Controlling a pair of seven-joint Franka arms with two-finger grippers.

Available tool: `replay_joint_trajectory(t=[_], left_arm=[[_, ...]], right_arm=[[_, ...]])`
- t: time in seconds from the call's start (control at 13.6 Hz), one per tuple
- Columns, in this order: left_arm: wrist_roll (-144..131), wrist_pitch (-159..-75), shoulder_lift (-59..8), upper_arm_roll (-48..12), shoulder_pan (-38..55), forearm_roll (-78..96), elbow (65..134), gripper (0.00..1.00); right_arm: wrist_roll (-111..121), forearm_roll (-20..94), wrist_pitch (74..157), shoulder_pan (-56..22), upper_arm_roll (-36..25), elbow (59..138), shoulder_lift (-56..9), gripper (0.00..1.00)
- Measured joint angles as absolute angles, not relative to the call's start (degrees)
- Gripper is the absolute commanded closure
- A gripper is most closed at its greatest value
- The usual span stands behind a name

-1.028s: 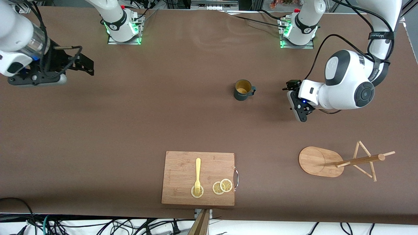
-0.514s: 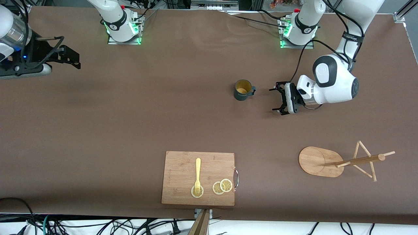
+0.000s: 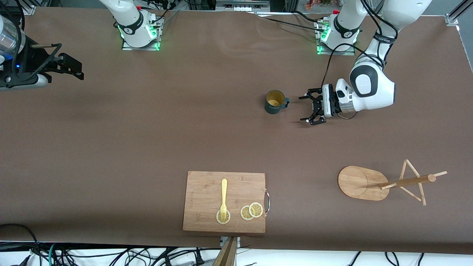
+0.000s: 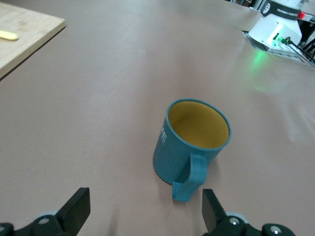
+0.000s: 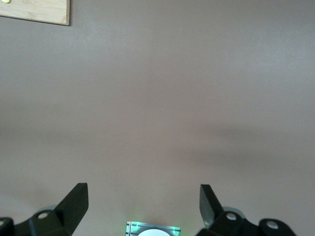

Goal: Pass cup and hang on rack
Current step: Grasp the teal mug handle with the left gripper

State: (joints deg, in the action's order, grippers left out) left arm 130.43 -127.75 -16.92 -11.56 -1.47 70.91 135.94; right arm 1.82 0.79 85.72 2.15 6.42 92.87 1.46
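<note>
The teal-blue cup (image 3: 275, 102) stands upright on the brown table, yellow inside, its loop handle pointing toward the left arm's end. My left gripper (image 3: 305, 108) is open and empty, low by the table, a short gap from the handle and apart from it. In the left wrist view the cup (image 4: 189, 142) stands just ahead of the open left gripper (image 4: 145, 209), with the handle near one fingertip (image 4: 211, 209). The wooden rack (image 3: 354, 181) stands nearer the front camera, toward the left arm's end. My right gripper (image 3: 75, 68) is open and empty at the right arm's end, with only bare table under it in its wrist view (image 5: 142, 204).
A bamboo cutting board (image 3: 207, 218) with a yellow fork (image 3: 224, 197) and lemon slices (image 3: 251, 211) lies at the table's front edge. Its corner shows in the left wrist view (image 4: 24, 34) and the right wrist view (image 5: 39, 12). The arm bases (image 3: 140, 29) stand along the table's edge farthest from the front camera.
My left gripper has swung round and moved closer to the cup's handle, fingers now facing it. My right gripper has drawn back toward its end of the table.
</note>
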Motion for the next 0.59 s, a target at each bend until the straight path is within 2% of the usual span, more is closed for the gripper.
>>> replay_joint_trajectory(t=[0.59], left_arm=[[149.3,-127.9,-21.3,-11.6,-1.4,83.4,138.9,0.00]], right_arm=[[2.0,0.8,86.7,2.2,6.4,89.5,-1.9,0.00]])
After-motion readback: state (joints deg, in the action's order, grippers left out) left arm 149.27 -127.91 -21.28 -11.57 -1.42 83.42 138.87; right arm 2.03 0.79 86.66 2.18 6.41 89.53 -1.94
